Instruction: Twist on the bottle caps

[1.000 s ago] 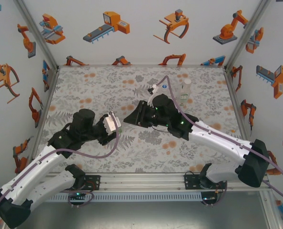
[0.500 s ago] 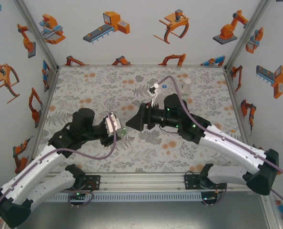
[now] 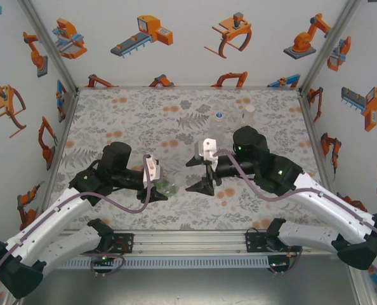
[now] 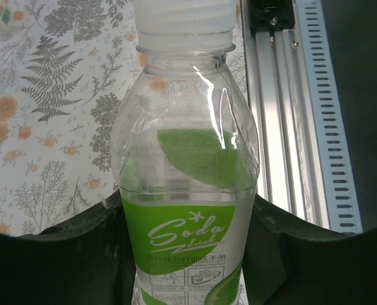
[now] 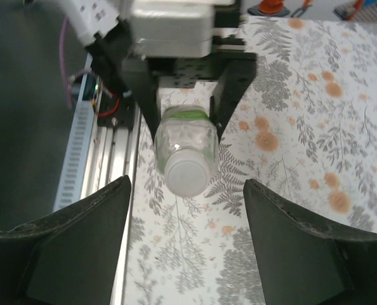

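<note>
A clear bottle with a green label (image 4: 186,241) is tilted, cap end up, in my left gripper (image 4: 185,254), which is shut on its body. A white cap (image 4: 183,16) sits on its neck. In the top view this bottle (image 3: 169,187) points right from the left gripper (image 3: 161,189). My right gripper (image 5: 187,248) faces the white cap (image 5: 189,173) end-on, a short way off. It is open, with a wide gap on both sides of the cap and nothing between its fingers. From above, the right gripper (image 3: 197,174) stands just right of the bottle's mouth.
Two more clear bottles stand upright at the back. One (image 3: 217,127) has a blue cap (image 3: 219,115). The other (image 3: 247,121) has a white cap (image 3: 249,109). The metal rail (image 4: 290,95) runs along the table's near edge, close beside the held bottle.
My right gripper has opened and risen, moving toward the near edge. The left gripper has carried the bottle a little right and toward the near edge.
</note>
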Controlling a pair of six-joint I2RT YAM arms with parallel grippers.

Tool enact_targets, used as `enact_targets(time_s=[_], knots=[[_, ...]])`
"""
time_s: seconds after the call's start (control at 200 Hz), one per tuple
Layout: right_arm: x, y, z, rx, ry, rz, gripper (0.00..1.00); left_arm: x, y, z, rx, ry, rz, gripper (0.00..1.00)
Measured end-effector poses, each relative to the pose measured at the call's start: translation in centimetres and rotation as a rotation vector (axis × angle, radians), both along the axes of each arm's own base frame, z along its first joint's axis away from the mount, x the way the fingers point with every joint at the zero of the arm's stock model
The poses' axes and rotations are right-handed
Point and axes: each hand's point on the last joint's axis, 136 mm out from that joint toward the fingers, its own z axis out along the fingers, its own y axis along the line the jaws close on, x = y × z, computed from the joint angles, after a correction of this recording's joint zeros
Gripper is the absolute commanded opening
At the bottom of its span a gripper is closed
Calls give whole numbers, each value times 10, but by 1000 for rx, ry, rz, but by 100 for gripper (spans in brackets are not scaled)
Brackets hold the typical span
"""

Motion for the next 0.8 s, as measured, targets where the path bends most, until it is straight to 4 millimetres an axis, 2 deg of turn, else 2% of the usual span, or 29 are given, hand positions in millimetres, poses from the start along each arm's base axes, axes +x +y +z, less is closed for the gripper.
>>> enact_targets(time_s=[0.145,0.421,0.796], knots=[[-9,1,-7,-9,-86,91,67,-1,0,1,-3,0,-8,0],[-5,12,-20,-32,-118,142,64,-2,0,1,-2,0,-11,0],[-5,19,-20,-11,-129,176,54,-2,0,1,-2,1,-12,0]])
